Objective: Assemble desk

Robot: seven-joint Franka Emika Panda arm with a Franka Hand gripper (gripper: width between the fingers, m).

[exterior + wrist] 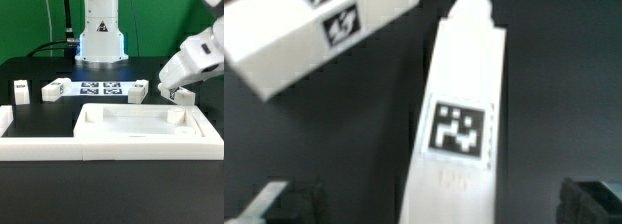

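The desk top (150,126), a shallow white tray with a raised rim, lies at the front of the black table. Three short white legs lie behind it: two at the exterior view's left (20,93) (53,90) and one near the middle (137,93). My gripper (179,92) hangs low at the exterior view's right over another leg (186,98). In the wrist view this tagged leg (455,125) runs lengthwise between my dark fingers (594,200). The gripper (434,205) is open, with a gap on each side of the leg. A neighbouring tagged leg (310,38) lies close by.
The marker board (100,88) lies flat in front of the robot base (101,40). A long low white border rail (40,148) runs along the table's front and turns back at the exterior view's left.
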